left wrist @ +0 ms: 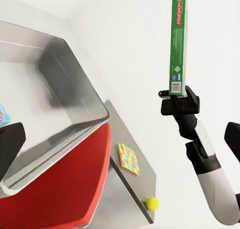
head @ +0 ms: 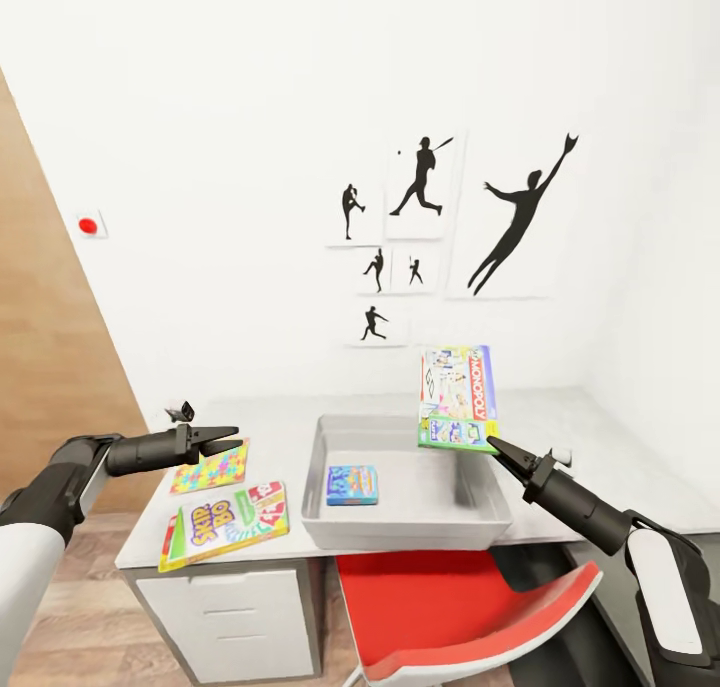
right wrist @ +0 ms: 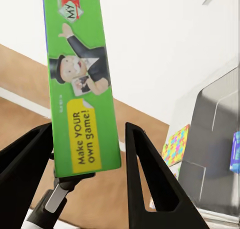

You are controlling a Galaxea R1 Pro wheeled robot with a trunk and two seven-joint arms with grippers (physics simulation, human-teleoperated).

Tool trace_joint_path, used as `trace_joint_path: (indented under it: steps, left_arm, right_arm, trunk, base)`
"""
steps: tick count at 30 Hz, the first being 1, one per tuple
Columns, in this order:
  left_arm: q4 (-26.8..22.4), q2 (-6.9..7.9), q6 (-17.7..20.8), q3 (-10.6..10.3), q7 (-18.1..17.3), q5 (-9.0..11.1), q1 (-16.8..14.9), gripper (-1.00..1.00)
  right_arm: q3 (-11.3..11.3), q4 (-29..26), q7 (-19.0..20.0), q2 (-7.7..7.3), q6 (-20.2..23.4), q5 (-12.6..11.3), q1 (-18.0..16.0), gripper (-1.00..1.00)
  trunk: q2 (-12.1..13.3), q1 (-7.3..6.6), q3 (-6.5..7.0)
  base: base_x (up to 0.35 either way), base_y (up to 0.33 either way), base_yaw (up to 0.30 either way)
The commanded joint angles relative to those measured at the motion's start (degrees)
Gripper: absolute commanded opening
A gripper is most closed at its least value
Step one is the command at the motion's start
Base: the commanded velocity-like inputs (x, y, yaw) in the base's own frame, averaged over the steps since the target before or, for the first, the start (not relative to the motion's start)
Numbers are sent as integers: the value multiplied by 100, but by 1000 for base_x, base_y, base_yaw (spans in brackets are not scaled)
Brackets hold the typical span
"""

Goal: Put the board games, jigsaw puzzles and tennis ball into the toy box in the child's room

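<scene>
The toy box (head: 325, 527) sits mid-table (head: 270, 407) with the blue board game (head: 352, 485) lying inside. My right gripper (head: 493, 447) is shut on the lower edge of the pale Monopoly board game (head: 458, 397), holding it upright over the box's right end; the same game (left wrist: 178, 44) stands on edge in the left wrist view. Left of the box lie a jigsaw puzzle (head: 210, 467) and the yellow-green board game (head: 225, 523). My left gripper (head: 222, 439) hovers open above that puzzle. Beyond the toy box (left wrist: 60, 104) lie a second jigsaw puzzle (left wrist: 129, 159) and the tennis ball (left wrist: 151, 203).
A red chair (head: 470, 607) is tucked under the table below the toy box. White drawers (head: 235, 607) are at the table's left front. Black sports silhouettes (head: 420, 177) hang on the white wall behind. A wood panel (head: 50, 367) flanks the left.
</scene>
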Motion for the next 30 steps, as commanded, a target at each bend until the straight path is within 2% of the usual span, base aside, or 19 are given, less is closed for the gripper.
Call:
trace_joint_path:
  steps: [1, 26, 30]
  left_arm:
    - [0, 1, 61, -2, -22, 0, -5, 100]
    - [0, 1, 61, -1, -22, 5, -5, 100]
    - [0, 0, 61, -2, -22, 4, -5, 100]
  right_arm:
    - [-6, 0, 33, 1, 27, 15, -7, -100]
    - [9, -9, -10, 9, 15, 68, -7, -100]
    - [20, -6, -29, 5, -119, 79, -7, -100]
  trunk:
    - [-13, 6, -13]
    - [-13, 6, -13]
    - [-13, 6, -13]
  base:
    - [219, 0, -14]
    - [62, 0, -1]
    - [10, 0, 0]
